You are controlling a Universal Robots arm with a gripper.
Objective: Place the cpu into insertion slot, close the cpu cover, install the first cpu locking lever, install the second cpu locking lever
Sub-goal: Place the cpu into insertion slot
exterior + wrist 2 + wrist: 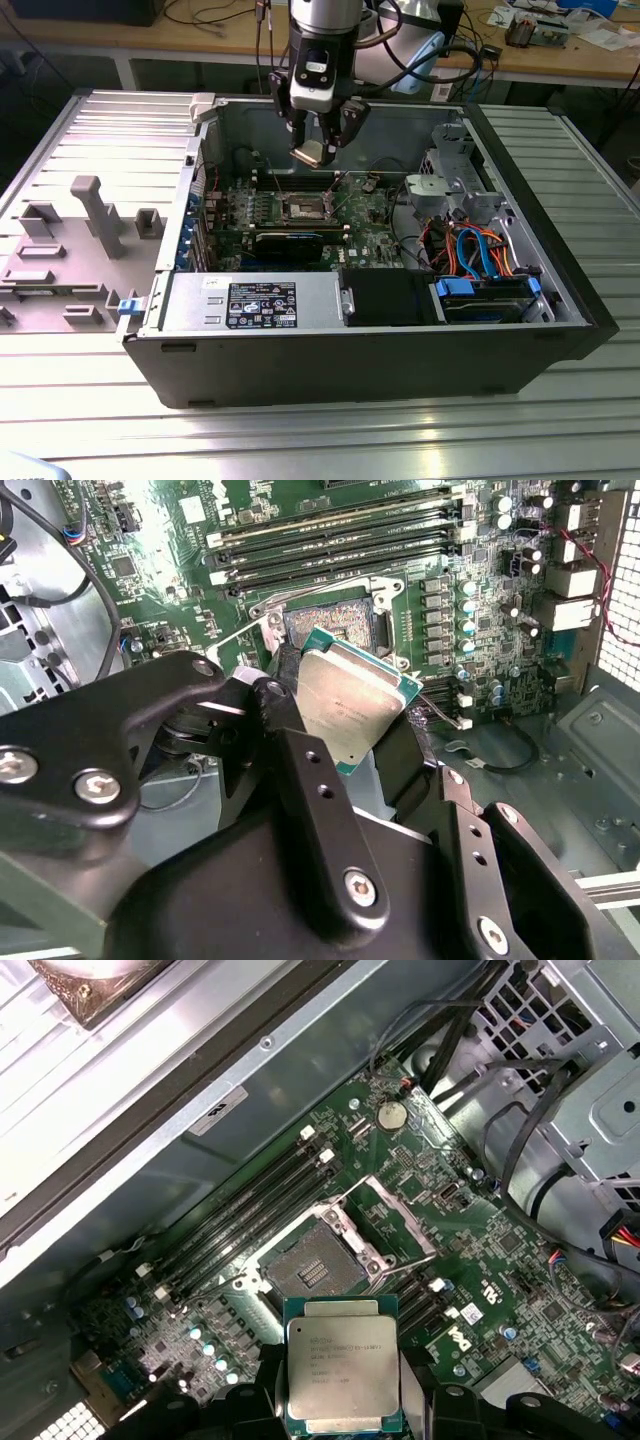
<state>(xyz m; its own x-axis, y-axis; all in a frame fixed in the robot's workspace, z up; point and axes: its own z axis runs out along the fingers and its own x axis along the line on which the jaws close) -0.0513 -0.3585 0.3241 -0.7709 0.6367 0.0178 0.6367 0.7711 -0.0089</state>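
Observation:
My gripper (316, 148) hangs inside the open computer case, above the motherboard (370, 215), and is shut on the cpu (312, 152). In both wrist views the cpu (352, 702) (343, 1372) is a silver-topped square chip with a green edge, pinched between the two black fingers (300, 745). It is tilted and held in the air, clear of the board. The insertion slot (312, 1270) (330, 623) (305, 208) lies uncovered below it, its dark pin field showing. The cpu cover (390, 1222) stands swung open at one side of the slot.
Long black memory slots (250, 1215) run on either side of the socket. A black card with a label (290, 240) sits in front of the socket. The case also holds a power supply (255, 300) and a drive cage with blue and orange cables (480, 250). A grey fixture (90, 215) sits at the exterior view's left.

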